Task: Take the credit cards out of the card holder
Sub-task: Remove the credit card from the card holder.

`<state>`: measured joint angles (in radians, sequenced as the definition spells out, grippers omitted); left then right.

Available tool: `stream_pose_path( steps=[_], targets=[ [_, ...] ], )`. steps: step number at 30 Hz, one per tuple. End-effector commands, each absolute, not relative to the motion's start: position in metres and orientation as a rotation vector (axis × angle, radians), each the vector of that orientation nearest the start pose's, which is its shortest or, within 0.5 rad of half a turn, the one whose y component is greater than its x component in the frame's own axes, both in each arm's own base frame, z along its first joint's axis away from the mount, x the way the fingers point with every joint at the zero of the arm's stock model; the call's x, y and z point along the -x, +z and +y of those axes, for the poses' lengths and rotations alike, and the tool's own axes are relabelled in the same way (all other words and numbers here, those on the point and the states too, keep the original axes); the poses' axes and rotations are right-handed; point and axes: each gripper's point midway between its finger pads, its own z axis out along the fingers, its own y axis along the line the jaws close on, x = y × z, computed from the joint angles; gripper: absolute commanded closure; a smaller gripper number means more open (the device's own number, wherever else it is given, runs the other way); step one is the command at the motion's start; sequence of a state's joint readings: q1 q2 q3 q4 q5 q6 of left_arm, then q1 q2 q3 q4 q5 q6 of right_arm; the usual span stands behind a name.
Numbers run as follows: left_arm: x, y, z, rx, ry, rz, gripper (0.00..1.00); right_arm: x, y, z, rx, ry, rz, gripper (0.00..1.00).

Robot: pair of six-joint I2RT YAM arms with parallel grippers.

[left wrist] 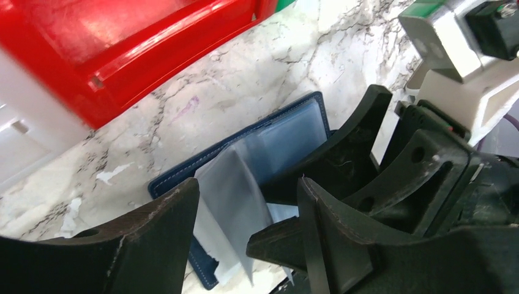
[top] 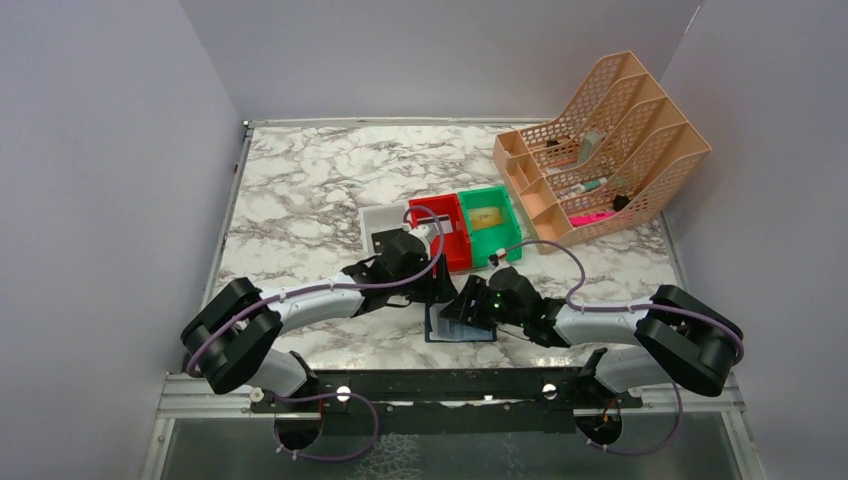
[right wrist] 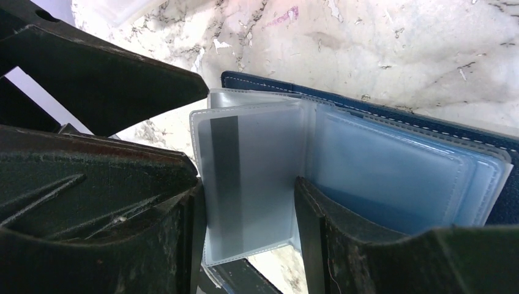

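The card holder [top: 450, 332] lies open on the marble bench [top: 300, 200], between the two arms and near the red bin [top: 445, 235]. We see a clear sleeve [right wrist: 263, 171] raised from it, with a whitish credit card [right wrist: 225, 184] with a dark stripe inside. The right claw [right wrist: 246, 184] straddles that sleeve, fingers apart; we cannot tell whether they pinch it. The left claw [left wrist: 250, 182] is spread, the sleeve between its fingers.

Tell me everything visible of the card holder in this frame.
The small navy-blue folding card holder lies open and flat on the marble table. Its leather-like cover has pale stitching; inside are clear plastic sleeves. One sleeve stands lifted, holding a whitish card with a dark stripe, between the fingers of the right gripper; the left gripper flanks it too, fingers open.
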<state>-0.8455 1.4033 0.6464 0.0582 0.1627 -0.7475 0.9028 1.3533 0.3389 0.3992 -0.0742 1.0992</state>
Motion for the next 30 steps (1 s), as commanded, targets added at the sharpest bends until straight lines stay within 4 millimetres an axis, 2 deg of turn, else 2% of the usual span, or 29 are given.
stream_pose_path(
  steps=[1,5,12,15,23,30],
  targets=[
    [-0.2,0.084,-0.327,-0.247,-0.998,2.415,0.37,-0.164,0.025,0.281,-0.199,1.053,2.482,0.43],
    [-0.202,0.086,-0.326,-0.238,-0.974,2.415,0.38,-0.165,0.024,0.281,-0.198,1.051,2.485,0.43],
    [-0.208,0.101,-0.321,-0.227,-0.926,2.372,0.39,-0.163,0.021,0.283,-0.196,1.063,2.497,0.44],
    [-0.203,0.097,-0.325,-0.262,-0.95,2.396,0.4,-0.163,0.021,0.283,-0.198,1.062,2.495,0.44],
    [-0.177,0.076,-0.34,-0.402,-1.035,2.489,0.58,-0.164,0.02,0.281,-0.21,1.051,2.497,0.44],
    [-0.175,0.07,-0.337,-0.411,-0.999,2.514,0.67,-0.164,0.021,0.281,-0.214,1.054,2.496,0.44]
  ],
)
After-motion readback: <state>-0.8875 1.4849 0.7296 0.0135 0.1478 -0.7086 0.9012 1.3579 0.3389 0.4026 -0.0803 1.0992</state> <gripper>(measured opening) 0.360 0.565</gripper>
